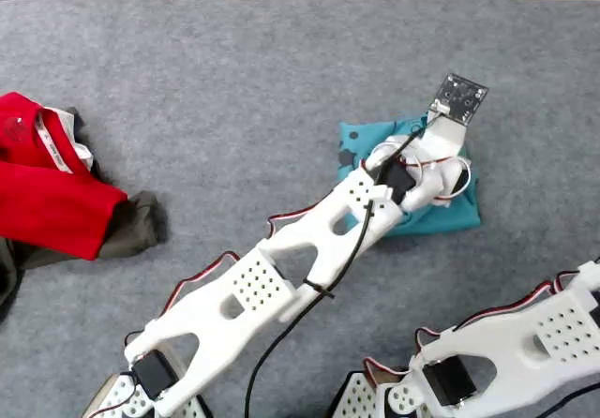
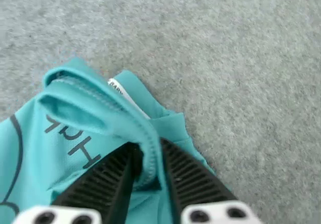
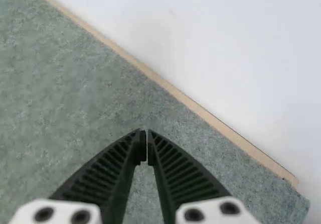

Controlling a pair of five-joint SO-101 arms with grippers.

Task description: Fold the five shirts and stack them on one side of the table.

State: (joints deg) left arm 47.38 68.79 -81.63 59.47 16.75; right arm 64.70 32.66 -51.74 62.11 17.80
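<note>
Left gripper (image 2: 148, 147) is clamped on an edge of the teal shirt (image 2: 60, 128); better to pull it slowly, low. Right gripper (image 3: 146, 134) is pressed together, empty.

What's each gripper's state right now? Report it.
Left gripper: closed on a fold of the teal shirt.
Right gripper: closed, holding nothing.

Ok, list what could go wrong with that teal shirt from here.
1. The left gripper pinches just a narrow fold by the collar of the teal shirt; the fabric may slip out.
2. If it lifts or pulls, the folded shirt could open up or drag across the table.
</note>
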